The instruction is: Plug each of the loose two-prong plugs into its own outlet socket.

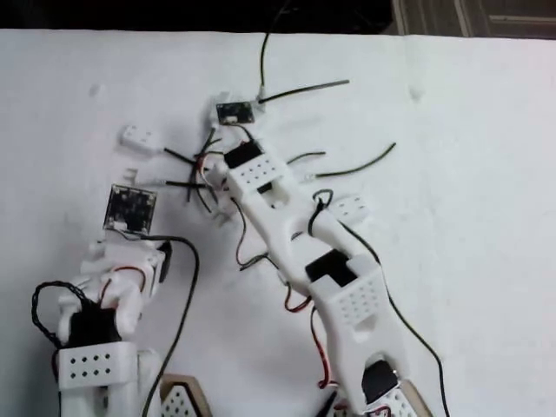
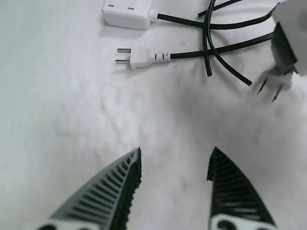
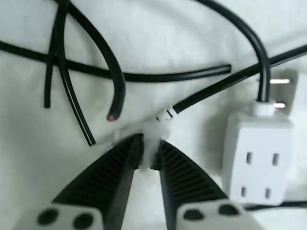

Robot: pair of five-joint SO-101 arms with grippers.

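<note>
While right fingers (image 3: 122,165) clamp white two-prong plug (image 3: 158,125) with black cord (image 3: 206,94), left fingers (image 2: 120,184) spread apart.

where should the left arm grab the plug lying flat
Grip the white plug by its body, between prongs and ribbed collar. It lies flat, cable trailing off, so bring the left end effector straight down, closing across its sides.

outlet block (image 1: 139,137): far left on tabletop (image 1: 486,174)
loose plug (image 2: 139,58): just near of it
second outlet block (image 1: 350,207): well right of both
</note>
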